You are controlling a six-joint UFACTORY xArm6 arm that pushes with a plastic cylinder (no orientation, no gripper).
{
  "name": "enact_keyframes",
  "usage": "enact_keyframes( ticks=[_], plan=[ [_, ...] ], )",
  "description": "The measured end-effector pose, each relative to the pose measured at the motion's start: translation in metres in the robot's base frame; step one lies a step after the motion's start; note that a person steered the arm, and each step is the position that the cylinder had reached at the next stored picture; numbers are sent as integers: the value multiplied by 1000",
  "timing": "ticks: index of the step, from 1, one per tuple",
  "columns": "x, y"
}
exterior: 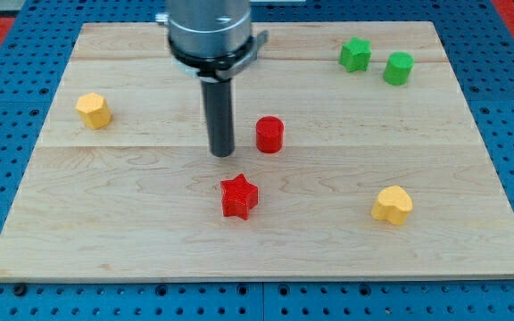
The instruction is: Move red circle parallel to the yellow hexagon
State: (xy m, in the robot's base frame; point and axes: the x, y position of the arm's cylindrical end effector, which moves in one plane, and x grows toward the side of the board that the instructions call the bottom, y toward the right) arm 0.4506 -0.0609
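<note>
The red circle (269, 135) stands near the middle of the wooden board. The yellow hexagon (94, 111) sits far to the view's left, slightly higher in the view. My tip (222, 153) rests on the board just left of the red circle, a small gap apart from it. The rod rises from the tip up to the grey arm head at the view's top.
A red star (238, 197) lies below the tip and the red circle. A yellow heart-like block (392, 205) sits at the lower right. A green star-like block (355, 55) and a green cylinder (398, 69) sit at the upper right. The board (132, 241) lies on a blue pegboard.
</note>
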Motion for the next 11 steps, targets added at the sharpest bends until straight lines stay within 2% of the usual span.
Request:
enact_keyframes(
  ticks=[2, 3, 4, 6, 7, 8, 9, 10, 11],
  plan=[
    [13, 49],
    [44, 87],
    [53, 113],
    [13, 136],
    [-17, 124],
    [-9, 37],
    [-38, -12],
    [-42, -6],
    [-8, 53]
  ],
)
